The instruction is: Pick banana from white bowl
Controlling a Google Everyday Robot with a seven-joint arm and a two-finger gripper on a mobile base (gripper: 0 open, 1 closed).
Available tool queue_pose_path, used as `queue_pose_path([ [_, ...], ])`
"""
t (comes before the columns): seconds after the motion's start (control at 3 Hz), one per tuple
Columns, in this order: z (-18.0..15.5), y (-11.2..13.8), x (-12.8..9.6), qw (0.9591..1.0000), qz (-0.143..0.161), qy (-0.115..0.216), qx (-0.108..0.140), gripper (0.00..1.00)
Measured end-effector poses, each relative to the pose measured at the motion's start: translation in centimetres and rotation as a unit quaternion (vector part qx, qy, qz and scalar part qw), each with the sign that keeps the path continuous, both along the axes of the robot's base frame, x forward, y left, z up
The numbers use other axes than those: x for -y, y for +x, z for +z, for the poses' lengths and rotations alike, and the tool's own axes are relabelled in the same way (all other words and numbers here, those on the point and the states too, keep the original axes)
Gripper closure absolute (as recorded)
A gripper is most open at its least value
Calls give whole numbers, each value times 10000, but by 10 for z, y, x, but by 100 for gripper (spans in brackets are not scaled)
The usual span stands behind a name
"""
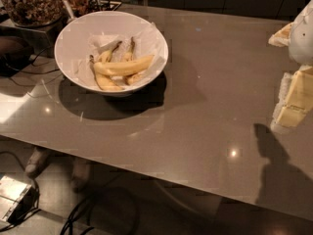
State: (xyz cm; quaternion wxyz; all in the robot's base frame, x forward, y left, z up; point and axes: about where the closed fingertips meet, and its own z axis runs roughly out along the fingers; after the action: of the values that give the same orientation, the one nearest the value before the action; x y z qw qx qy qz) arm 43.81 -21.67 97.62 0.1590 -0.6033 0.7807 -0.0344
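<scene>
Camera view: tool [294,101] at right edge (grip state unclear), well apart from banana [124,66] in white bowl [67,34]

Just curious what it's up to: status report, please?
Gripper at view's right edge, apart from white bowl. Banana lies in bowl, not yet picked. Shorter bananas touching it.

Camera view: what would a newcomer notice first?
On the grey table, upper left, a paper-lined white bowl holds a few bananas; the longest banana lies across them. The pincer hangs at the right edge, far from the bowl.
</scene>
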Motion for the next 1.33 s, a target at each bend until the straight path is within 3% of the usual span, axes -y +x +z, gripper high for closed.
queue_pose_path([
  [0.67,4,2,-9,10000,-8,-75,3,0],
  [1.33,15,22,-75,9965,677,-424,-230,0],
])
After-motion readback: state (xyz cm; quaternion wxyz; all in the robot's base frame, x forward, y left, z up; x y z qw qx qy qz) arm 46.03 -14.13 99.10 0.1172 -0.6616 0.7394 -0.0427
